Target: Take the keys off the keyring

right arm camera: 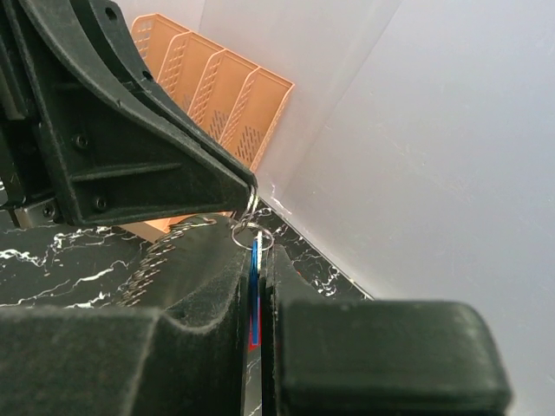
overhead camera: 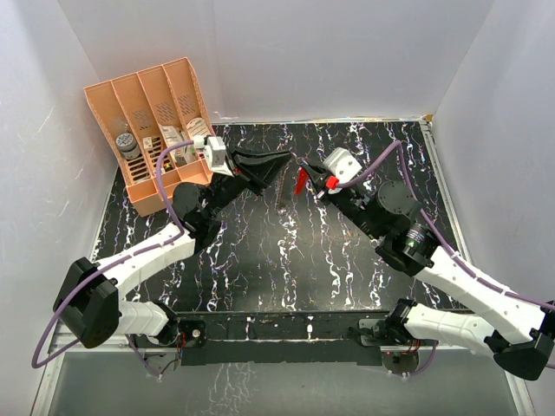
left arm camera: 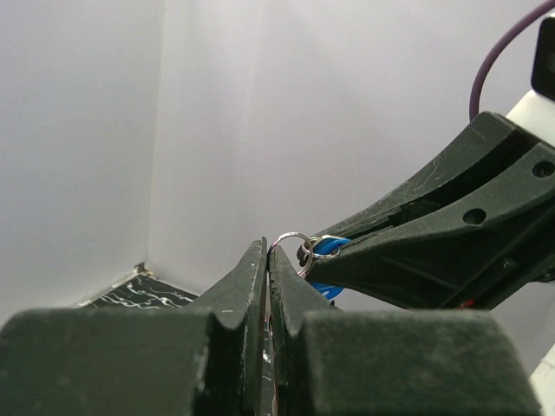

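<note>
Both grippers meet in mid-air above the middle back of the table. My left gripper (overhead camera: 282, 162) (left arm camera: 266, 247) is shut on the thin silvery ring (left arm camera: 288, 244) of the keyring. The ring also shows in the right wrist view (right arm camera: 251, 232). The red fob (overhead camera: 301, 180) hangs below the fingertips. My right gripper (overhead camera: 305, 166) (right arm camera: 257, 253) is shut on a blue-headed key (right arm camera: 256, 273), which stands edge-on between its pads. The key's blue head (left arm camera: 328, 248) shows beside the ring, still threaded on it. A row of silvery loops edges a dark thing beyond the grippers.
An orange slotted organizer (overhead camera: 152, 130) (right arm camera: 217, 87) with small items in it stands at the back left of the black marbled table (overhead camera: 286, 260). White walls close in the left, back and right sides.
</note>
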